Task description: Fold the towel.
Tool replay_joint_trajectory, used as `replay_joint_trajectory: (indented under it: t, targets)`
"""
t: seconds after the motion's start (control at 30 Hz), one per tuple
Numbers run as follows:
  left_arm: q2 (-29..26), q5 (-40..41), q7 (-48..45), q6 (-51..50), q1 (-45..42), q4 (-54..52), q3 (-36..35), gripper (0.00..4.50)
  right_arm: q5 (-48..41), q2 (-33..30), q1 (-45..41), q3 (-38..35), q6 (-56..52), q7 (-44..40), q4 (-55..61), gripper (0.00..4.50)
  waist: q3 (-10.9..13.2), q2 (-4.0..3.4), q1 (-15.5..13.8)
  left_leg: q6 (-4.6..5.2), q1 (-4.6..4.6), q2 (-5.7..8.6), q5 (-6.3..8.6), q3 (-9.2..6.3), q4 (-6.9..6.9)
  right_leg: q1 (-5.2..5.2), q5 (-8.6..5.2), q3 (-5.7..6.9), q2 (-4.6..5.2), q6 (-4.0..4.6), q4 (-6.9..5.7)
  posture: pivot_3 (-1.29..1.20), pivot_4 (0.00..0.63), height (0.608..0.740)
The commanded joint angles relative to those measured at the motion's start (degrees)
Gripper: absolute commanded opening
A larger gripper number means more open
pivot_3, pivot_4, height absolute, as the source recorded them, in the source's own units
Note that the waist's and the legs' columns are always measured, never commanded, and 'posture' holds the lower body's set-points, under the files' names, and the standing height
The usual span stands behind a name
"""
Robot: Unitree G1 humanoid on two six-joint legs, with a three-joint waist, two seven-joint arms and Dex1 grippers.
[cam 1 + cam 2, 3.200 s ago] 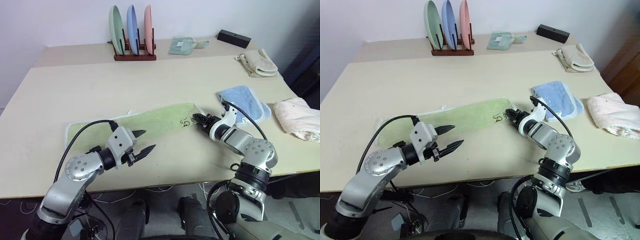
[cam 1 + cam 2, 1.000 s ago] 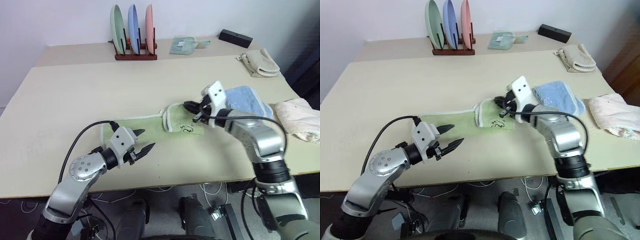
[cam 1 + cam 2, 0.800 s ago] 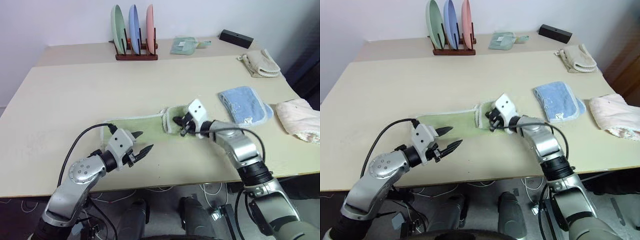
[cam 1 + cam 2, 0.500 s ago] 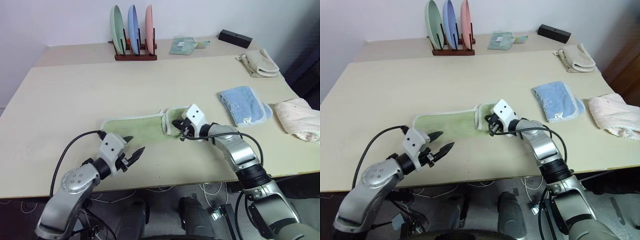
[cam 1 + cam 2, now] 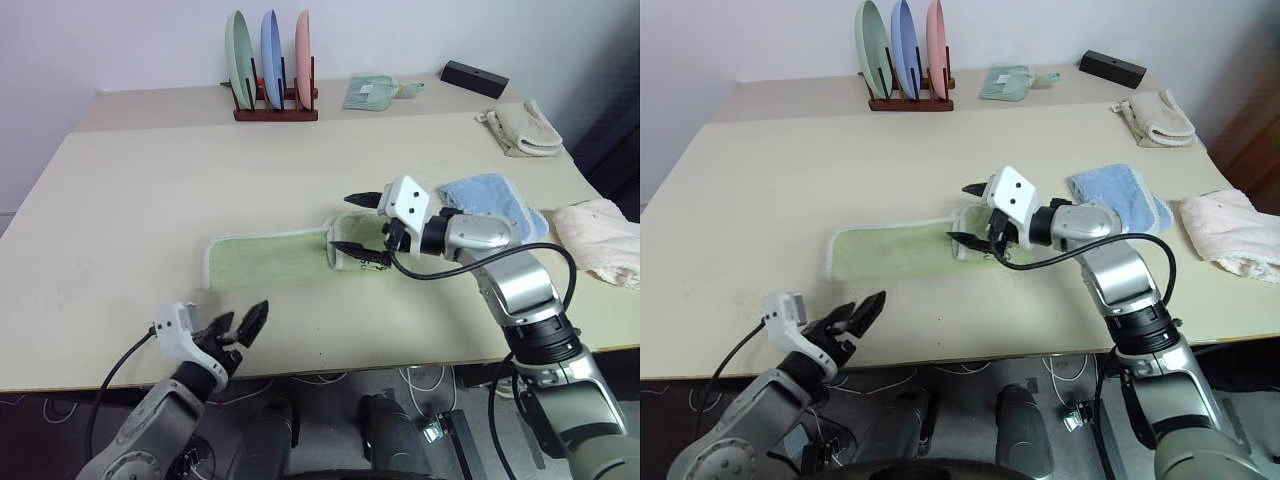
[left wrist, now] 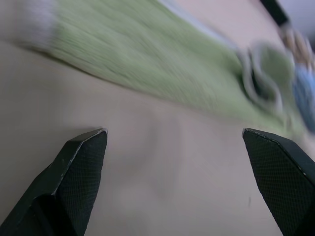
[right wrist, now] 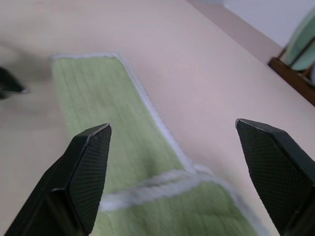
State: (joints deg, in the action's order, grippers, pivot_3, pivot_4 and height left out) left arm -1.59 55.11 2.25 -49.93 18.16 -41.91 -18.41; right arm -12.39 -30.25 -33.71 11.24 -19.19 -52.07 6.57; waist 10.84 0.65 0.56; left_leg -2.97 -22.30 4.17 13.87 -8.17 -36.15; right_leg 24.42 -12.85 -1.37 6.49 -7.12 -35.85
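The light green towel lies as a long strip across the middle of the table, white edging around it. Its right end is doubled back into a small loose fold. My right gripper hangs open just above that fold, nothing between its fingers; the right wrist view looks down the strip of towel between the two spread fingertips. My left gripper is open and empty at the table's front edge, short of the towel's left end.
A rack with three upright plates stands at the back. A light blue towel lies right of my right gripper, a pink one at the right edge, a cream one behind them. A black box and small dustpan sit far back.
My right gripper has let go of the towel's folded end, opened wide and risen a little. My left gripper has drawn back to the front edge, rolled over and opened wider.
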Motion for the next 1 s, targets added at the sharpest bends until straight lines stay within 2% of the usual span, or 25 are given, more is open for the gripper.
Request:
replay_joint_trajectory:
  t: [0.03, 0.17, 0.3, 0.33, 0.4, 0.63, 0.77, 0.9, 1.0]
  targets:
    - [1.15, 6.07, 9.88, 0.17, -4.21, 4.15, -4.35, 4.50, 0.61, 0.82, 0.16, 0.75, 2.60, -0.26, 1.93, 4.22, 0.00, 0.00, 0.01, 0.00, 0.01, 0.00, 0.00, 0.00, 0.01, 0.00, 0.00, 0.00, 0.00, 0.00, 0.00, 0.00, 0.150, 0.740]
    - [0.78, 10.75, 18.10, 0.54, -10.00, 10.70, -6.59, 4.50, 1.01, 1.27, 0.33, 1.22, 3.17, 0.05, 2.37, 4.22, -0.02, -0.01, 0.01, -0.02, 0.02, 0.02, -0.01, 0.00, 0.00, 0.00, 0.01, 0.00, -0.01, 0.00, -0.02, 0.00, 0.150, 0.740]
    - [-0.84, 12.57, 20.57, 1.67, -13.65, 14.52, -6.85, 4.50, 1.73, 1.02, 0.71, 1.21, 3.40, 0.49, 2.80, 4.22, -0.07, -0.05, 0.03, -0.03, 0.05, 0.03, -0.02, 0.01, 0.02, -0.01, 0.01, -0.01, -0.02, 0.00, -0.02, 0.00, 0.150, 0.740]
    - [-0.74, 13.43, 21.50, 2.41, -14.74, 15.58, -7.17, 4.25, 2.06, 0.64, 1.17, 1.29, 3.47, 0.42, 3.30, 4.26, -0.07, -0.06, 0.01, -0.03, 0.06, 0.03, -0.02, 0.01, 0.03, -0.01, 0.01, -0.01, -0.02, 0.01, -0.02, 0.00, 0.150, 0.740]
    - [-1.07, 14.48, 22.62, 3.34, -16.16, 17.06, -7.43, 3.64, 2.60, 0.02, 2.03, 1.39, 3.42, 0.24, 4.28, 4.28, -0.07, -0.06, -0.03, -0.03, 0.07, 0.03, -0.02, 0.01, 0.03, -0.02, 0.01, -0.01, -0.03, 0.01, -0.03, 0.00, 0.150, 0.740]
    - [-2.00, 16.44, 23.24, 7.74, -18.04, 18.70, -8.42, 0.04, 2.96, -1.03, 4.39, 1.33, 1.46, 0.12, 7.64, 4.28, -0.06, -0.03, -0.04, -0.04, 0.07, 0.04, -0.02, 0.02, 0.02, -0.04, 0.01, -0.02, -0.02, 0.01, -0.02, 0.00, 0.150, 0.740]
    - [-4.34, 16.98, 20.99, 12.21, -19.52, 17.28, -11.07, 0.04, 3.04, -1.43, 5.19, 1.27, 0.38, 0.25, 8.75, 4.28, -0.04, 0.02, -0.01, -0.04, 0.06, 0.03, -0.02, 0.02, 0.03, -0.03, 0.01, -0.02, -0.03, 0.01, -0.01, 0.00, 0.150, 0.740]
    - [-14.46, 16.11, 15.83, 15.20, -20.71, 17.00, -16.92, 0.04, 3.37, -2.29, 5.67, 0.92, 0.15, 0.18, 8.55, 4.28, 0.00, 0.08, 0.09, -0.04, 0.03, 0.02, -0.02, 0.02, 0.06, 0.01, 0.01, -0.02, -0.04, 0.02, 0.02, 0.00, 0.150, 0.740]
    - [-23.22, 13.50, 9.51, 14.29, -20.81, 16.27, -16.76, 0.04, 3.56, -2.65, 5.49, 1.07, 0.52, 0.18, 7.66, 4.28, 0.00, 0.08, 0.07, -0.04, 0.01, 0.02, -0.02, 0.02, 0.06, 0.02, -0.03, -0.02, -0.05, 0.09, 0.05, 0.00, 0.150, 0.740]
